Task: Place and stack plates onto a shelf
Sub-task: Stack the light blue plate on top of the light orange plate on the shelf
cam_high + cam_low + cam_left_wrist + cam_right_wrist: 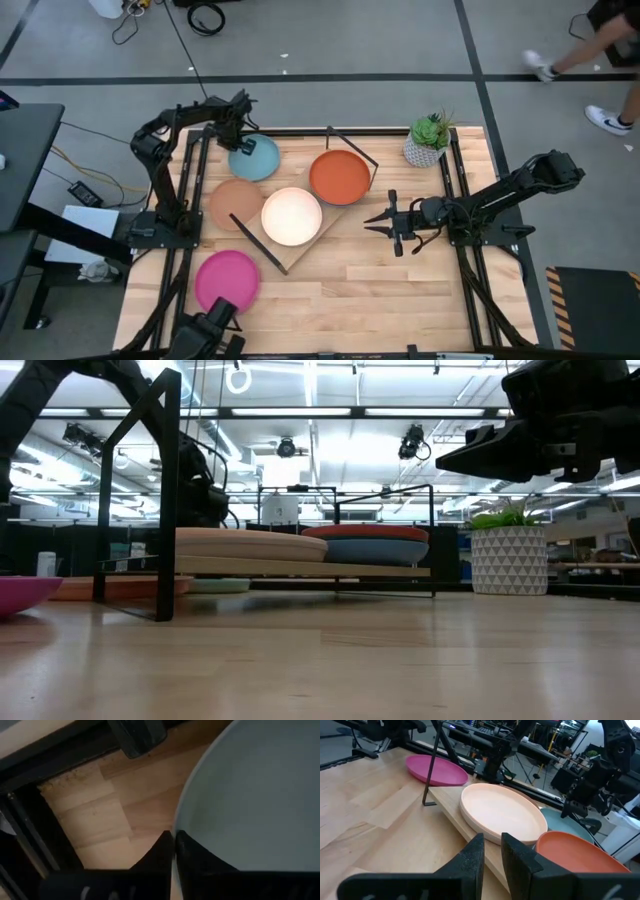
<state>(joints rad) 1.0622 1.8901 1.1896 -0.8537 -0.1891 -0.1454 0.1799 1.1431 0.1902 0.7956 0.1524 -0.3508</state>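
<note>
slatted wooden tabletop [400,290], black frame rails, grey room floor [400,40]

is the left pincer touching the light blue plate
Touching. The left wrist view shows the left pincer shut on the light blue plate's rim.

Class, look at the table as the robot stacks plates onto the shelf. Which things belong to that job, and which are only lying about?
Belong to the job:
- light blue plate, its rim between the left gripper's jaws
- tan plate
- cream plate
- orange plate
- pink plate
- shelf

Just lying about:
- potted plant
</note>
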